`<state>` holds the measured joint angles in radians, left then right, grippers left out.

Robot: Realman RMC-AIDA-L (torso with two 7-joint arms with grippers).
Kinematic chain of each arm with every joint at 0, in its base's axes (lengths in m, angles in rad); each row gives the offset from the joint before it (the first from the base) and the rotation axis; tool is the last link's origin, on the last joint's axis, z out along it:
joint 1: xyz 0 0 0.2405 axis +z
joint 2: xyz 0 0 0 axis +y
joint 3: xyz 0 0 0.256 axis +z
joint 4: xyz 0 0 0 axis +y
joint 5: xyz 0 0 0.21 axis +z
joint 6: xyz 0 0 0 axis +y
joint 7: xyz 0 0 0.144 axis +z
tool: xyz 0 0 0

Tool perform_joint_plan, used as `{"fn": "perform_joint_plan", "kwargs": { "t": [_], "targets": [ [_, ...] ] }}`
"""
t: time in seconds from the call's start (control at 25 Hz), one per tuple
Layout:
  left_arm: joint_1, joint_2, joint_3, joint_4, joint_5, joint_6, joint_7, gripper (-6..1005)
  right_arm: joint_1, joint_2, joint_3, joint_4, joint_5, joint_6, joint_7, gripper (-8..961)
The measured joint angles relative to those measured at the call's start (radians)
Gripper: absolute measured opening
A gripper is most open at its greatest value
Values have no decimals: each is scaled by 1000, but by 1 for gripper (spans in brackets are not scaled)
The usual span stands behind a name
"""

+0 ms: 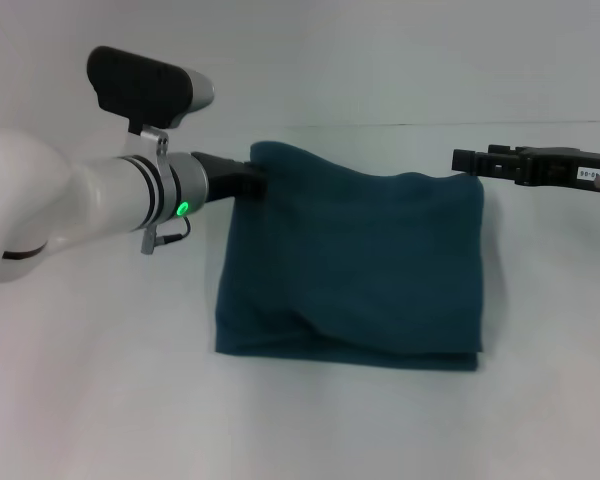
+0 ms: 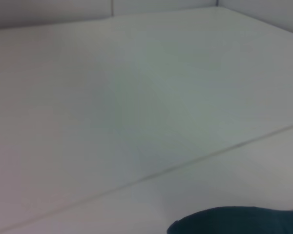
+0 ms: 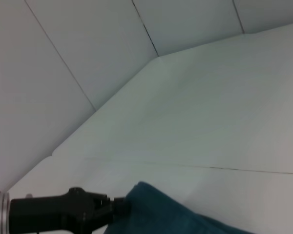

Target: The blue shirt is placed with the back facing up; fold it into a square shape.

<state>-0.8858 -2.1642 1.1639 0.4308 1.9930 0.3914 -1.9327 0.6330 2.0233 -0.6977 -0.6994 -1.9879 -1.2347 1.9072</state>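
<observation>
The blue shirt (image 1: 350,270) lies on the white table as a folded, roughly rectangular bundle. Its far left corner is raised off the surface. My left gripper (image 1: 255,182) is shut on that raised corner, and the right wrist view shows the same grip (image 3: 118,206) on the teal cloth (image 3: 161,214). The left wrist view catches only an edge of the shirt (image 2: 234,222). My right gripper (image 1: 460,160) hovers just above and beside the shirt's far right corner, apparently apart from the fabric.
The white table (image 1: 100,400) extends around the shirt on all sides. White walls (image 1: 380,60) close off the back. No other objects show.
</observation>
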Motion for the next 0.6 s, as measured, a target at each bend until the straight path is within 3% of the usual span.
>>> {"fn": "perform_joint_plan", "kwargs": {
  "t": [0.6],
  "targets": [
    [5, 1, -33, 4, 2, -80, -4, 37, 12, 2, -5, 16, 15, 9, -2, 819]
  ]
}}
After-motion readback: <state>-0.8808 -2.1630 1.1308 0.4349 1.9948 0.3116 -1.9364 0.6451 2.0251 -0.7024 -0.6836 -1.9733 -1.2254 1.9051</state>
